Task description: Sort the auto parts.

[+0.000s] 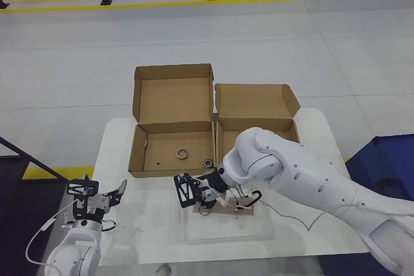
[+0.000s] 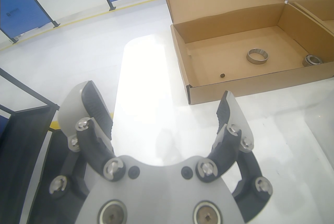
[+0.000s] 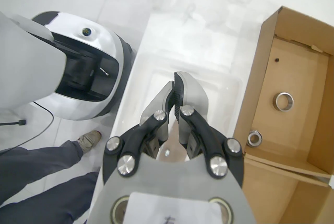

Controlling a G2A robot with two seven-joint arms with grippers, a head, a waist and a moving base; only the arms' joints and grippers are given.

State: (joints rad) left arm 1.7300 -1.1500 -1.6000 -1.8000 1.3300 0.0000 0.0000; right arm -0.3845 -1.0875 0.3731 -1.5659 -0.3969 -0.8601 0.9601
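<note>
Two open cardboard boxes stand at the back of the white table. The left box holds a plain metal ring, a bearing in its near right corner, and a small dark piece. The same ring and bearing show in the right wrist view. My right gripper hangs just in front of that box, over a clear plastic tray. It is shut and I see nothing between its fingers. My left gripper is open with nothing in it, above the table's near left part.
The right box sits against the left one, its floor mostly hidden by my right arm. A brown sheet lies in the tray under that arm. A black rail runs beside the table's left edge.
</note>
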